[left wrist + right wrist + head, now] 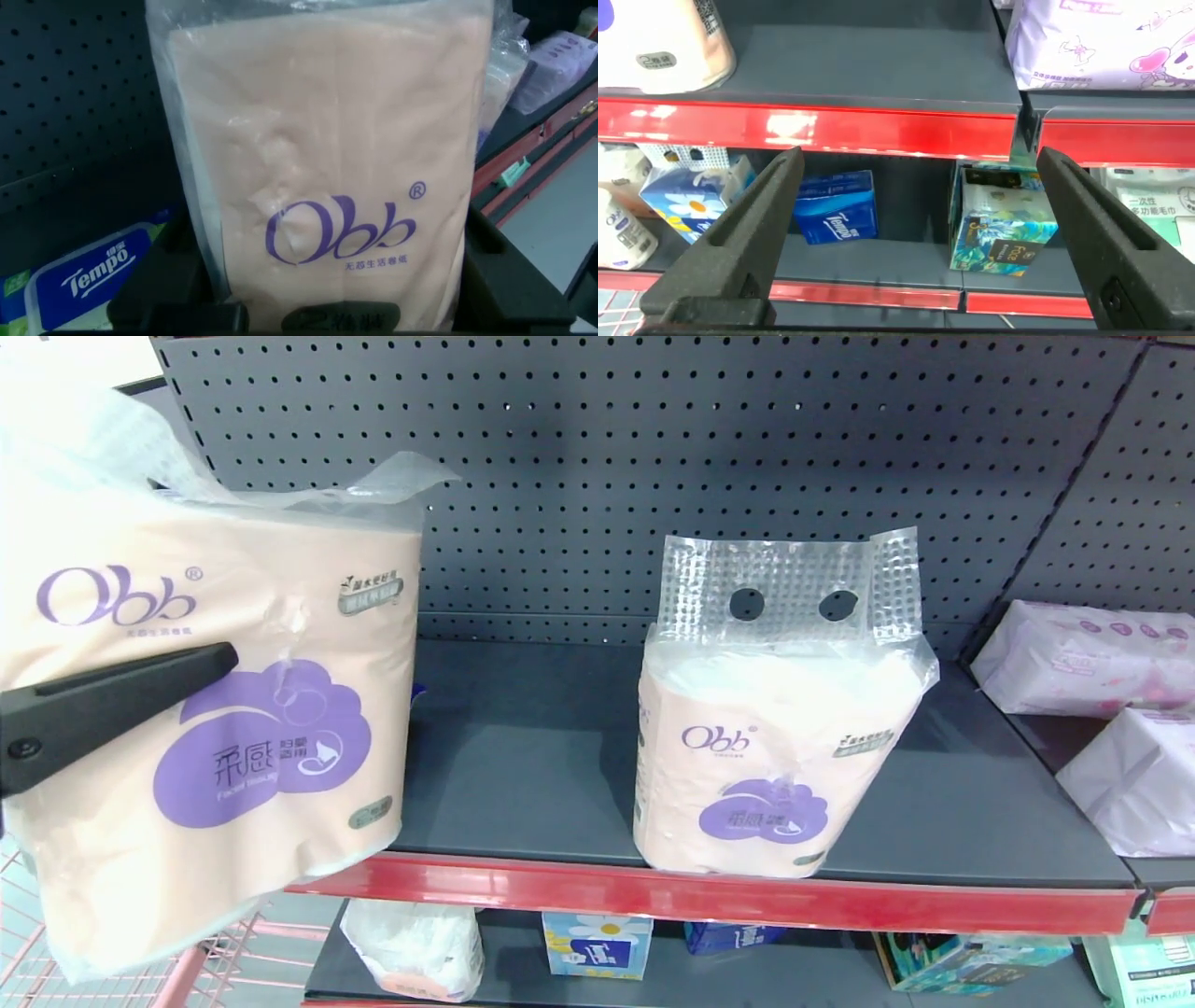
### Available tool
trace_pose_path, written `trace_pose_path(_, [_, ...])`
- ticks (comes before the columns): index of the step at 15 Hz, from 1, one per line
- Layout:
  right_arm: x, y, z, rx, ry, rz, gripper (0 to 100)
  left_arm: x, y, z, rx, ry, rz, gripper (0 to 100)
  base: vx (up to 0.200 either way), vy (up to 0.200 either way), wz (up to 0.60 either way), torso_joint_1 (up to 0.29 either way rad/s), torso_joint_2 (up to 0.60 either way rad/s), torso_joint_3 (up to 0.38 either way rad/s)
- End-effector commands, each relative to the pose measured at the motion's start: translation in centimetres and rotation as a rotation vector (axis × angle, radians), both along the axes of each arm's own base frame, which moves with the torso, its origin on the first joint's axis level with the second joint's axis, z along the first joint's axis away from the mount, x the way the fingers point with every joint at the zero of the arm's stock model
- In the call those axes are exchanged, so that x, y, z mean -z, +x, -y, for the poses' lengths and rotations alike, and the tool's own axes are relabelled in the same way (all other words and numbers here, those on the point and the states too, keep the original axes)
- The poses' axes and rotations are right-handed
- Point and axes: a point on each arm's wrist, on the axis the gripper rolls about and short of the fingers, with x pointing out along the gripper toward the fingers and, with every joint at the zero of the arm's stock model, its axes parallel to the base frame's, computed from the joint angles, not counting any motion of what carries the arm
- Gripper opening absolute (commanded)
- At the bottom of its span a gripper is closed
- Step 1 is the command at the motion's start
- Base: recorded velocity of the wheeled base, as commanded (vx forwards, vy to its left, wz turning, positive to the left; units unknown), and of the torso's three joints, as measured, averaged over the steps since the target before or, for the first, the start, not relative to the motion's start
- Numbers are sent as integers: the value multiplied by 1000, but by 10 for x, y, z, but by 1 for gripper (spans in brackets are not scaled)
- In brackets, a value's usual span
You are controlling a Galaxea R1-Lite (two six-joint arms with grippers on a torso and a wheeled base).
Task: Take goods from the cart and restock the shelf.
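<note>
Two tissue packs, head view: which one is yours? [Observer]

The held pack (215,709), at the far left and nearest the camera. My left tool (322,289) is clamped across it, one black finger (112,705) lying over the wrapper. It hangs above the cart (280,931), its lower corner in front of the shelf's red lip (709,896). The standing pack (766,756) is upright on the shelf (523,756), right of centre and well apart from mine. [Operator]

And the right tool? [Observer]

Right tool (920,163): jaws wide apart, holding nothing, facing the boxed tissues (836,205) on the lower shelf (906,252), below the lip. [Operator]

Hazards? [Observer]

Three, as I judge them.
1. If I push forward at this height, the pack's bottom would catch the red lip, and the pack could tip or peel out of the grip.
2. The wrapper looks like slick, loose film over soft rolls. A squeeze that deforms the pack could let it slide down into the cart.
3. Released too near the front edge, a tall soft pack may topple off.

Crowding the standing pack looks unlikely, since the bare stretch between is broad. [Operator]
</note>
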Motion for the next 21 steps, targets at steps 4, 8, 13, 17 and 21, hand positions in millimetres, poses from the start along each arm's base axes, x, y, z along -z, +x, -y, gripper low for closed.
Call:
trace_pose_path(4, [0, 0, 0, 0, 2, -1, 100, -3, 42, 9, 36, 4, -28, 0, 0, 0, 0, 0, 0, 0])
trace_pose_path(8, [0, 0, 0, 0, 2, -1, 100, 6, 53, 20, 84, 16, -69, 0, 0, 0, 0, 0, 0, 0])
trace_pose_path(13, [0, 0, 0, 0, 2, -1, 100, 4, 70, 27, 96, 22, -83, 0, 0, 0, 0, 0, 0, 0])
trace_pose_path(17, [0, 0, 0, 0, 2, -1, 100, 0, 78, 32, 125, 21, -80, 0, 0, 0, 0, 0, 0, 0])
trace_pose_path(21, [0, 0, 0, 0, 2, -1, 100, 3, 120, 45, 149, 4, -12, 0, 0, 0, 0, 0, 0, 0])
